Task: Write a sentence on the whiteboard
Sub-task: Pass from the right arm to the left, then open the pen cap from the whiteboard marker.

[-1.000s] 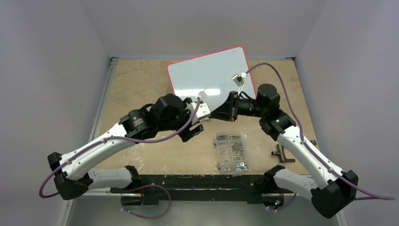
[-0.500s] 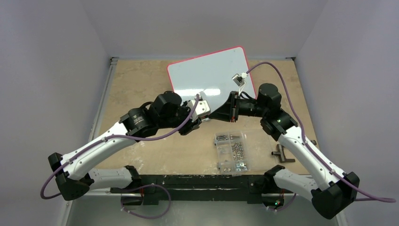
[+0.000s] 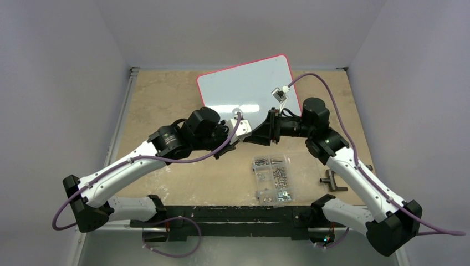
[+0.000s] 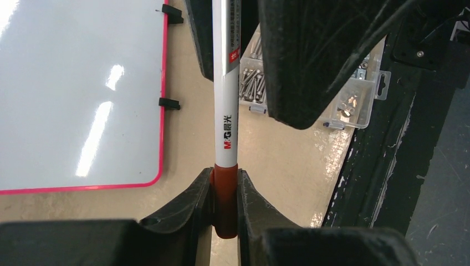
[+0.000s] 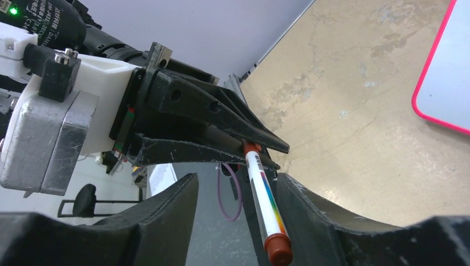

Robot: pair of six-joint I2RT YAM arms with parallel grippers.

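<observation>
Table (image 3: 161,105): one tan top, carrying everything else.
Whiteboard (image 3: 244,83): one, flat on the far half of the table, turned at a slight angle. It lies beyond the spot where the two grippers meet. In the left wrist view its red rim runs beside the fingers, apart from them.
Arms: two, left arm (image 3: 133,166) and right arm (image 3: 354,172), bent in toward each other near the board's near edge.
Box of screws (image 3: 273,177): one clear box, on the near side of the grippers. The screws are too small to count.
Left gripper (image 4: 224,177): fingers pressed in on the marker's red end.
Right gripper (image 5: 235,185): fingers spread wider than the marker, which runs between them.
Marker (image 4: 226,111): one white barrel spanning from one gripper to the other, held above the table.
Clips (image 4: 169,102): two black ones show on the board's edge.
Hidden: from above the gripper heads cover the marker. In the left wrist view its far end is cut off at the top.
</observation>
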